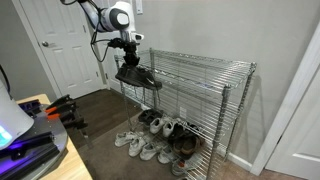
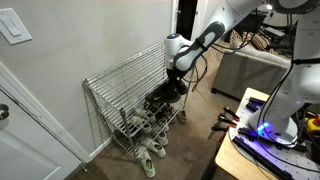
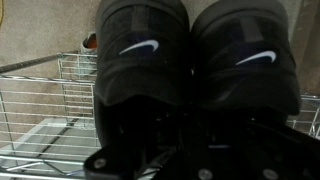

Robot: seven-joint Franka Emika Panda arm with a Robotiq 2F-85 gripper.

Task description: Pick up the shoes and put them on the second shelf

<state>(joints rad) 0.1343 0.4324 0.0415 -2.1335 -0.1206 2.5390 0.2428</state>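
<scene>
We see the pincer (image 1: 129,64) clamped on a pair of black sneakers (image 1: 138,77), both gripped together, their white swooshes plain in the wrist view. The pair hangs at the near end of the wire rack (image 1: 205,95), just above its top shelf. Whether the soles touch the wire, we cannot tell. We judge that one sneaker could slide out of the shared grip, or the toes could snag the shelf rim or a corner post. Released too near the edge, they would likely tip onto the pale shoes (image 1: 150,145) on the floor.
</scene>
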